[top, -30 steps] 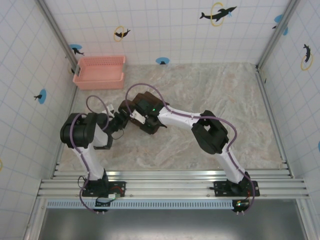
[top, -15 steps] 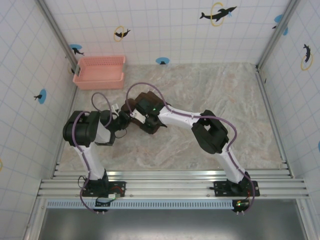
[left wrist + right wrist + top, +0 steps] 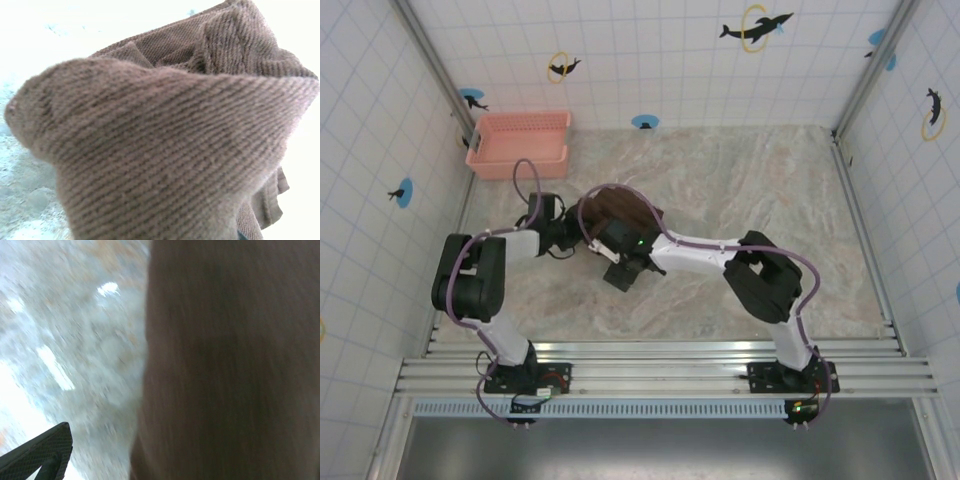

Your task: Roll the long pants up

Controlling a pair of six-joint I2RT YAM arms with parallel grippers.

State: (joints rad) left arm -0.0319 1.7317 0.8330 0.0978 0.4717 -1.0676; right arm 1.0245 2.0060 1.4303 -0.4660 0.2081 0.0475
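Pants bundled up, roll still under way

Right gripper [image 3: 606,251] released, one finger [image 3: 40,454] clear of the cloth; left gripper [image 3: 574,240] is against fabric, grip impossible to tell. Pants [image 3: 622,210] sit left of centre on the surface, a compact wad. Probably more rolling left.

Left arm [image 3: 505,246], right arm [image 3: 695,251] angled inward

Top view looks down from behind the arm bases [image 3: 515,375] onto the bunched dark-brown ribbed fabric pants [image 3: 620,208]; both wrist cameras sit close against them.
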